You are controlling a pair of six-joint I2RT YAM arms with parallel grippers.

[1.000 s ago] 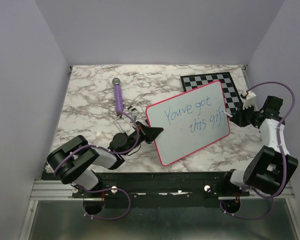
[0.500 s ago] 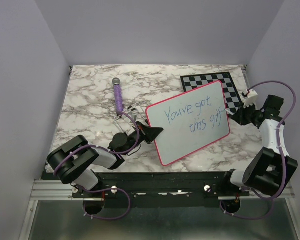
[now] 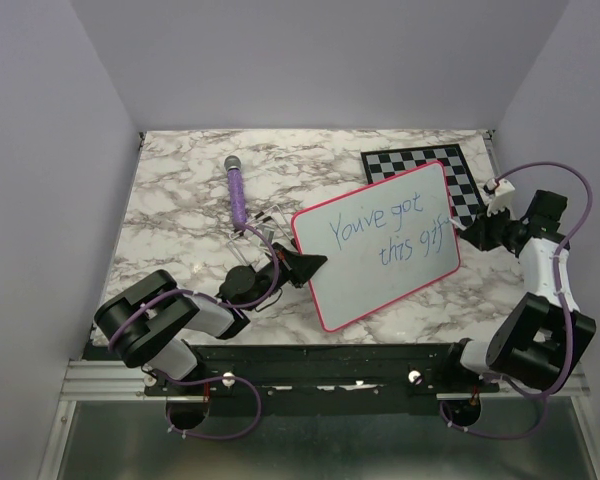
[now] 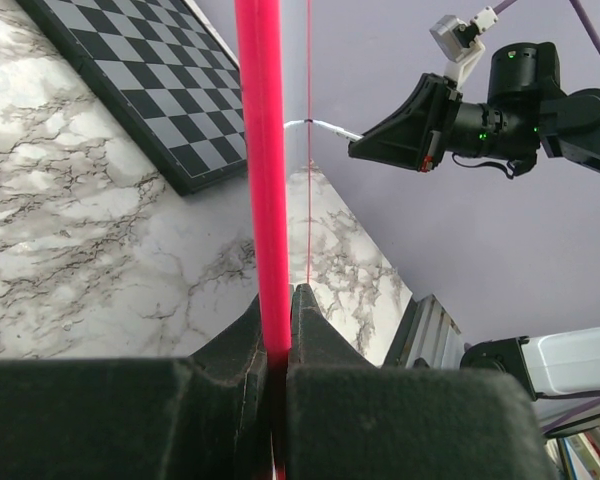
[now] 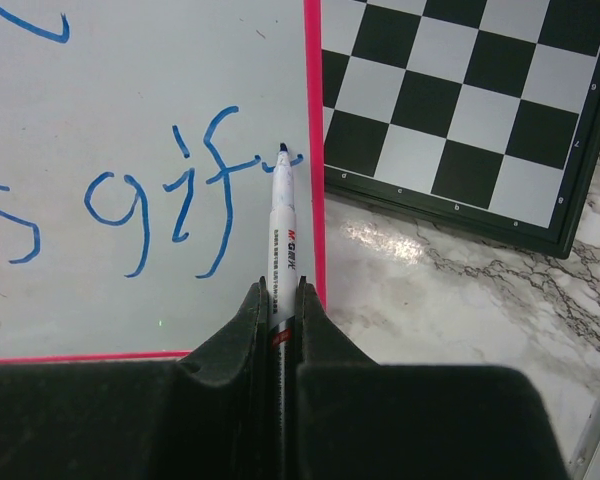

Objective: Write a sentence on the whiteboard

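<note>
Marble tabletop; wrist-view marker at whiteboard sentence

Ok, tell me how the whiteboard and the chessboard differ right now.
The whiteboard is white with a pink-red rim and blue handwriting; the chessboard is black-and-grey checks in a dark frame. The left gripper pinches the whiteboard's rim, while the chessboard lies flat on the table, ungripped. The right gripper holds a marker with its tip at the whiteboard, not the chessboard. Both are flat rectangular boards.
</note>
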